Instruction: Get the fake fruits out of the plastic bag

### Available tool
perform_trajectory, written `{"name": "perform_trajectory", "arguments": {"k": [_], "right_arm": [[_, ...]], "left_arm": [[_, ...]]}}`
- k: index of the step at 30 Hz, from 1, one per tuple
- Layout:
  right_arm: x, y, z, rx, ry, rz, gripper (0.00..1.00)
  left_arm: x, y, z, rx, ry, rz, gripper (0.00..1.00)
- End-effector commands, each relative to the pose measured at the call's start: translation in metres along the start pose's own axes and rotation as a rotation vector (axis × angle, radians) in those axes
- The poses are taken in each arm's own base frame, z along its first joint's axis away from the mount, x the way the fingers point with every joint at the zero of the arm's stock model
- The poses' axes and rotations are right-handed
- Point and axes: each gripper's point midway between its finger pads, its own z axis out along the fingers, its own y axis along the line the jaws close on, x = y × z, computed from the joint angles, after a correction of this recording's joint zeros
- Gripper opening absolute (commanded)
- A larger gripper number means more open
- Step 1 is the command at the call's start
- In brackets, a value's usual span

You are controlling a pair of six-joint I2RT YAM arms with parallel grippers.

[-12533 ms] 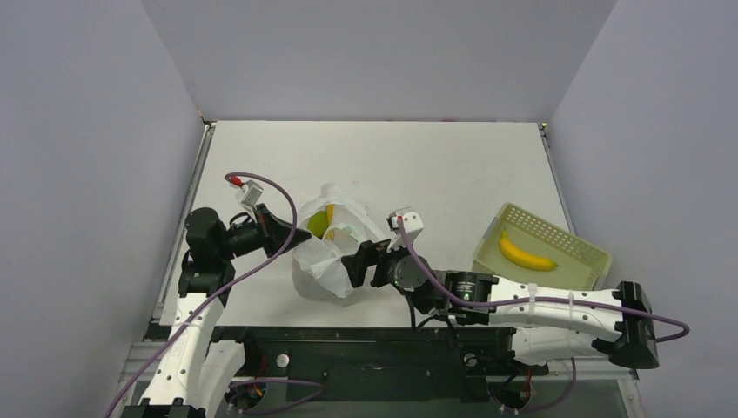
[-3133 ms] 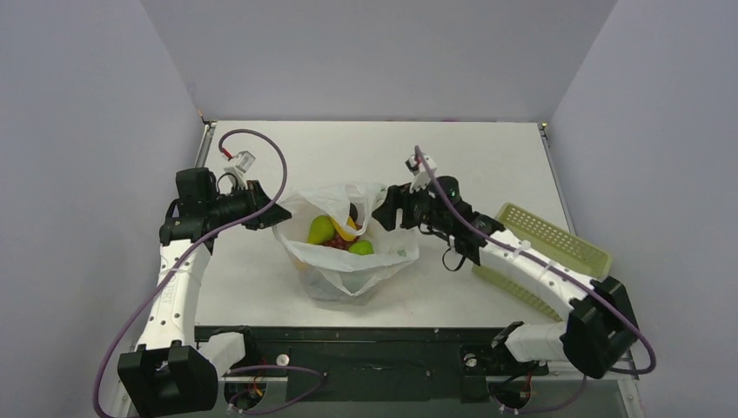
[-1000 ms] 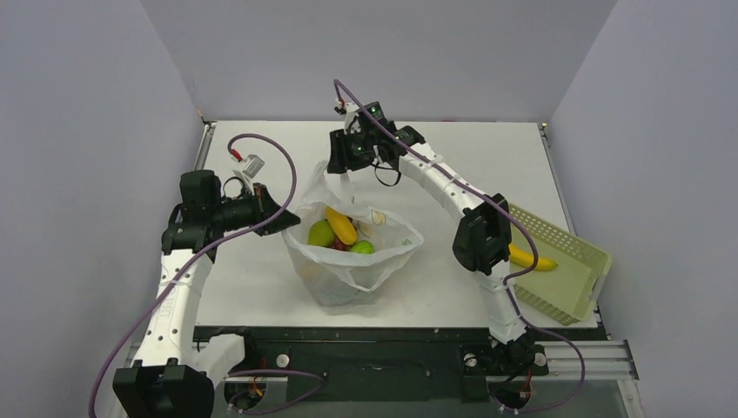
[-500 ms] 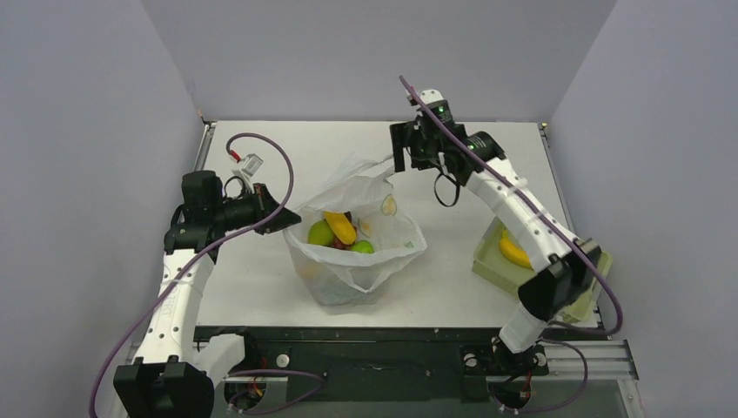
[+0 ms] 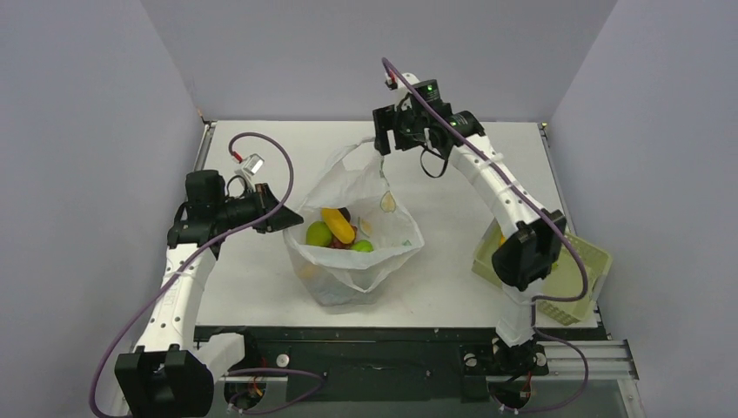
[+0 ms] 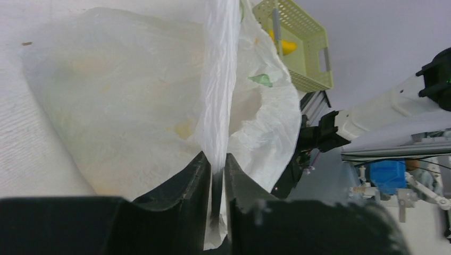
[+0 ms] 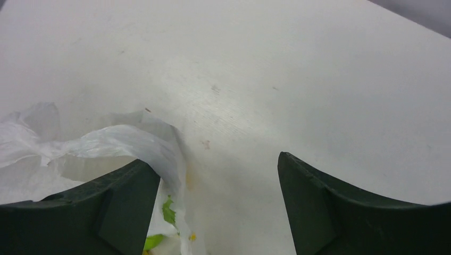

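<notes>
Fruits (image 5: 341, 232) crowd the open mouth of the plastic bag (image 5: 348, 272), which stands near the middle of the tabletop (image 5: 487, 165): a yellow banana (image 5: 334, 219), a green pear (image 5: 318, 234) and a green lime (image 5: 362, 246), with something red between them. The left claw (image 6: 215, 159) is clenched on the bag's left rim, film pinched between its fingers. The right claw (image 7: 218, 164) hangs released above the far rim, jaws wide, a raised loop of film hooked on one finger (image 7: 106, 202). At the right a perforated basket (image 5: 579, 270), partly hidden by the right arm, holds another yellow fruit (image 6: 283, 45).
</notes>
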Motion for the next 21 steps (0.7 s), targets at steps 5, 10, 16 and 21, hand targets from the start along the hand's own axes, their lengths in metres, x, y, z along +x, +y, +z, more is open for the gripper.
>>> {"name": "perform_trajectory", "arguments": {"k": [5,10,16,21], "right_arm": [[0.007,0.099,0.028,-0.506,0.089,0.083,0.81],[-0.002,0.075,0.039,-0.314,0.06,0.224,0.85],[-0.02,0.066,-0.005,-0.279,-0.018,0.251,0.86],[-0.036,0.082,-0.029,-0.382,-0.043,0.246,0.87]], "left_arm": [[-0.018,-0.005,-0.028,-0.213,-0.075,0.148,0.34],[-0.044,-0.027,-0.056,-0.352,-0.204,0.277,0.41],[-0.075,-0.11,-0.087,-0.221,-0.467,0.71,0.42],[-0.07,-0.127,-0.068,-0.097,-0.43,0.971,0.51]]}}
